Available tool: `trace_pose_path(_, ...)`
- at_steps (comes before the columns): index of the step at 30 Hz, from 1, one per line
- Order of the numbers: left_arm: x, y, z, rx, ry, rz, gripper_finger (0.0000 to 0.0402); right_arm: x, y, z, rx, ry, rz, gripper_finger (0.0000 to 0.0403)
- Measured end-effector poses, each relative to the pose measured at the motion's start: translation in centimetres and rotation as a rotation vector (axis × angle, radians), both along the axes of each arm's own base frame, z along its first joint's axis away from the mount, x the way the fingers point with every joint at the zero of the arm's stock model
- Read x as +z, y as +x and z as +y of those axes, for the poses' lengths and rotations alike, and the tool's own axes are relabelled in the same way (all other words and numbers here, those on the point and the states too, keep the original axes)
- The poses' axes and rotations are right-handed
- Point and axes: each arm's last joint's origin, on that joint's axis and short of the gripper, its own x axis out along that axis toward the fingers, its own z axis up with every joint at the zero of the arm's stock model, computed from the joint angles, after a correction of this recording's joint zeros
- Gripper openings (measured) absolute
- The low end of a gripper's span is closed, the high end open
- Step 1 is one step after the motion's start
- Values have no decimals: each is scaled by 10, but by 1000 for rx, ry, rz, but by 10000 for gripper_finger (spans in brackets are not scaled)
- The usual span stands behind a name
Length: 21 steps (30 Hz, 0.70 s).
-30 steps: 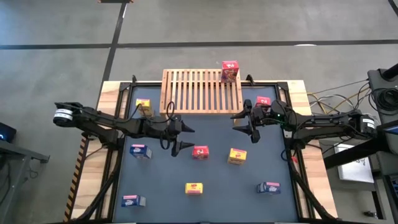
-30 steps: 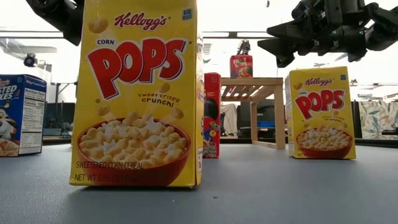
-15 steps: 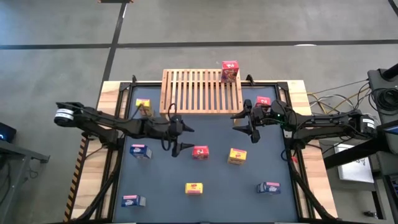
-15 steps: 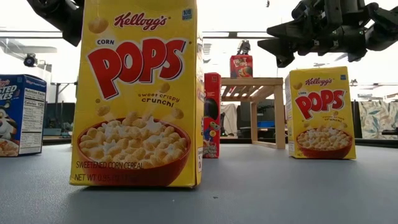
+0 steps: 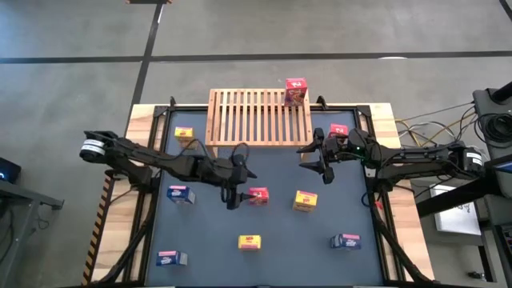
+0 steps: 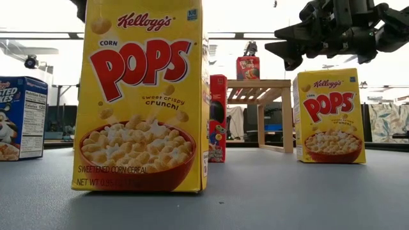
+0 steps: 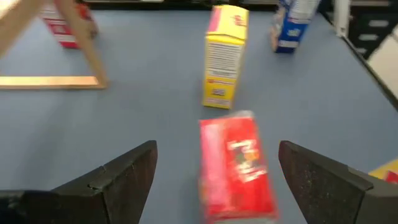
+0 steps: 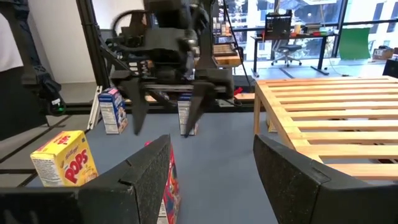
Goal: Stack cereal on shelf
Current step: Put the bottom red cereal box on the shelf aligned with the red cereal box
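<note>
The slatted wooden shelf (image 5: 260, 116) stands at the table's back, with one red cereal box (image 5: 295, 90) on its far right corner. My left gripper (image 5: 238, 181) hangs open right beside a red box (image 5: 258, 196) near mid-table; in the left wrist view that red box (image 7: 239, 165) lies between the spread fingers (image 7: 115, 180), untouched. Off the shelf's right front corner, my right gripper (image 5: 316, 160) is open and holds nothing, with another red box (image 5: 338, 130) just behind it.
On the dark mat (image 5: 320, 256) stand yellow boxes (image 5: 304, 201), (image 5: 250, 242), (image 5: 184, 134) and blue boxes (image 5: 180, 194), (image 5: 170, 258), (image 5: 346, 241). In the low view a yellow box (image 6: 144, 96) fills the near foreground and the right gripper (image 6: 284, 46) hangs high.
My left arm has swung right and toward the table's front, bringing its gripper up to the red box. The right arm and the boxes have not moved.
</note>
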Motion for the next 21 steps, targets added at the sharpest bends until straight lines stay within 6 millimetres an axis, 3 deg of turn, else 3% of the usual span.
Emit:
trace_pose_path(11, 2, 26, -18, 23, 77, 199, 320, -1, 0, 0, 0, -3, 5, 219)
trace_pose_path(21, -24, 16, -16, 38, 68, 265, 320, -1, 0, 0, 0, -2, 13, 219)
